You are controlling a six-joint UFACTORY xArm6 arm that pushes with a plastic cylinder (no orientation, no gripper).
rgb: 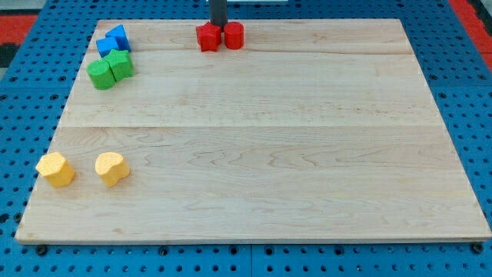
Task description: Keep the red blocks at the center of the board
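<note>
Red blocks (221, 36) touching, at board (307, 154) top edge, my tip (218, 25) just behind

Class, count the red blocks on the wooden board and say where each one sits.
2. The red star-shaped block and the red round block sit touching side by side at the board's top edge, just below my tip. None seems hidden.

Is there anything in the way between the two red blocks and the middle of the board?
No. In the camera view, only bare wood lies between the red blocks near the view's top and the board centre. My tip sits just behind them.
</note>
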